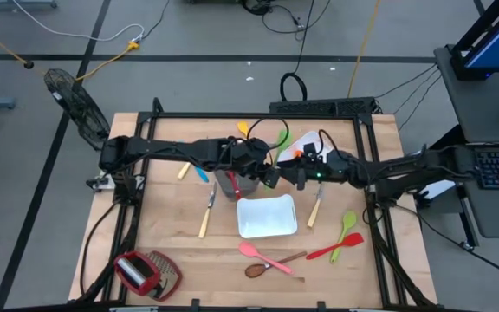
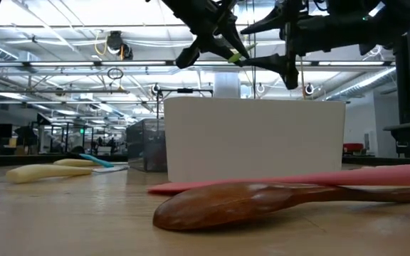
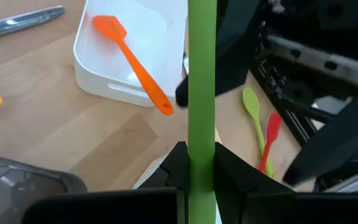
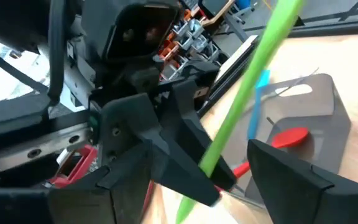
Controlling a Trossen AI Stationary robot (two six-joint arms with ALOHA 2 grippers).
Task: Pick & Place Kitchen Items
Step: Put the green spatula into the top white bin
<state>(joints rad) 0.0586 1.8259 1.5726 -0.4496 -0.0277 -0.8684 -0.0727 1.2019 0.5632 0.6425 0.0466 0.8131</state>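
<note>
My left gripper (image 1: 265,170) hangs over the table's middle, shut on a green utensil (image 1: 281,139). It is next to the grey bin (image 1: 235,184), which holds a red utensil (image 4: 289,135). My right gripper (image 1: 289,173) faces it at close range, open, and the green handle (image 4: 247,106) slants ahead of its fingers without touching them. An orange spatula (image 3: 129,53) lies in the far white tray (image 3: 104,81). A green spoon (image 1: 346,225), red spatula (image 1: 336,250), pink spoon (image 1: 262,254), wooden spoon (image 1: 267,267) and pale-handled knives (image 1: 206,217) lie flat on the table. My left gripper pinches the green utensil's handle (image 3: 201,140) between its two fingers. The handle runs out ahead past the fingertips (image 3: 232,171). The utensil is lifted clear of the table, above the trays. Which end of the handle the fingers are on I cannot tell.
A near white tray (image 1: 267,217) stands below the two grippers. A red-and-wire-mesh gadget (image 1: 145,273) lies at the near left corner. A yellow utensil (image 1: 243,128) lies at the far edge, and a blue one (image 1: 199,173) left of the bin.
</note>
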